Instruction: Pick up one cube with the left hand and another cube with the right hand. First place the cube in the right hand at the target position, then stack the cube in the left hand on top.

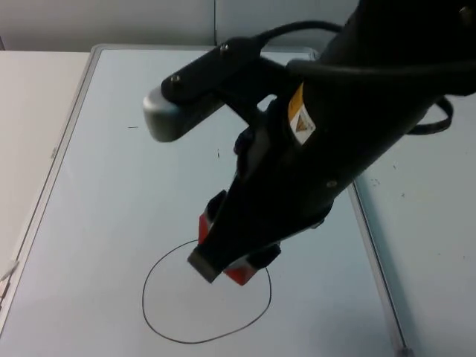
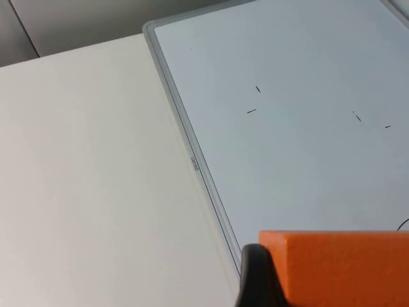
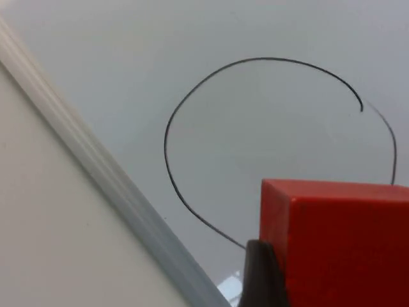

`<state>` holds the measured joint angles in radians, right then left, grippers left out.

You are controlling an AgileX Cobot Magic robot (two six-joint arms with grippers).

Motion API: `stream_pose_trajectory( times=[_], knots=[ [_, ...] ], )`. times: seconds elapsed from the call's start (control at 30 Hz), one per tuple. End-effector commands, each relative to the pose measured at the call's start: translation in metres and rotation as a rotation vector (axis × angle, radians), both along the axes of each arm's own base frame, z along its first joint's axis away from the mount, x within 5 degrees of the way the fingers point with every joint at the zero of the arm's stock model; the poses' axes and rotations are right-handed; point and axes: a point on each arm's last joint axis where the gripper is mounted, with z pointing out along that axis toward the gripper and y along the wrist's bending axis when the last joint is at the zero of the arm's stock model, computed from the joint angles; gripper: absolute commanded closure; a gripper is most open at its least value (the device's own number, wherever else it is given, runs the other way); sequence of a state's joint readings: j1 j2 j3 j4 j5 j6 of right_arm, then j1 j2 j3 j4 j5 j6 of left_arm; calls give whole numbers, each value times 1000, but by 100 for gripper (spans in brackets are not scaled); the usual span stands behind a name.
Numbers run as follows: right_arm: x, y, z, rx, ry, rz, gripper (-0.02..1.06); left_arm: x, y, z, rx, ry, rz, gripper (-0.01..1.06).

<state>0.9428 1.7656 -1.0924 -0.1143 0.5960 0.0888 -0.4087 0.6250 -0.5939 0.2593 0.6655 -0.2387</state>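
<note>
Bulky black arm (image 1: 327, 149), yellow-orange warning sticker (image 1: 299, 115), rounded grey joint cap (image 1: 165, 115), black fingertip (image 3: 259, 272)

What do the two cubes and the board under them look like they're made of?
Red cube in the right pincer: matte, evenly coloured, crisp edges; painted wood or hard plastic, can't tell which. Orange cube in the left pincer: same flat, dull look. Board: smooth, glossy white surface with a pale metal-looking frame and a pen-drawn circle; likely a whiteboard.

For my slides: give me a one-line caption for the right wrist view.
Right gripper holding a red cube above the black hand-drawn circle on the whiteboard.
</note>
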Motion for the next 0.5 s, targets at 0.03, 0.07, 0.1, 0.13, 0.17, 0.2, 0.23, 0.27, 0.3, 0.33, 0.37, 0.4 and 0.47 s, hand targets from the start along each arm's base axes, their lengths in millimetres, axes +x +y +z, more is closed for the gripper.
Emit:
stream_pose_trajectory(
  times=[0.03, 0.07, 0.1, 0.13, 0.17, 0.2, 0.23, 0.27, 0.3, 0.33, 0.37, 0.4, 0.47],
  knots=[
    [3, 8, -15, 1, 0, 2, 105, 0, -1, 2, -14, -24, -8, 93],
    [4, 9, -20, -7, 6, 3, 105, 0, -1, 2, -14, -24, -8, 93],
    [5, 10, -25, -10, 9, 4, 105, 0, -1, 2, -14, -24, -8, 93],
    [5, 10, -25, -10, 9, 4, 105, 0, -1, 2, -14, -24, -8, 93],
    [5, 12, -29, -9, 9, 5, 105, 0, -1, 2, -14, -24, -8, 93],
    [6, 13, -33, -6, 8, 7, 105, 0, -1, 1, -14, -22, -8, 93],
    [7, 15, -37, -2, 7, 8, 105, 0, -1, 0, -13, -21, -9, 93],
    [8, 16, -42, -4, 10, 9, 105, 0, -2, -1, -23, -19, -10, 93],
    [9, 17, -44, 3, 7, 11, 105, 0, -2, -1, -28, -17, -11, 93],
    [9, 17, -44, 3, 7, 11, 105, 0, -2, -1, -28, -17, -11, 93],
    [9, 18, -48, 8, 4, 13, 105, 0, -2, -1, -29, -19, -11, 93],
    [10, 20, -52, 10, 5, 14, 105, 0, -2, -1, -30, -21, -12, 93],
    [11, 20, -58, 5, 10, 15, 105, 0, -2, -1, -30, -21, -12, 93]
  ],
)
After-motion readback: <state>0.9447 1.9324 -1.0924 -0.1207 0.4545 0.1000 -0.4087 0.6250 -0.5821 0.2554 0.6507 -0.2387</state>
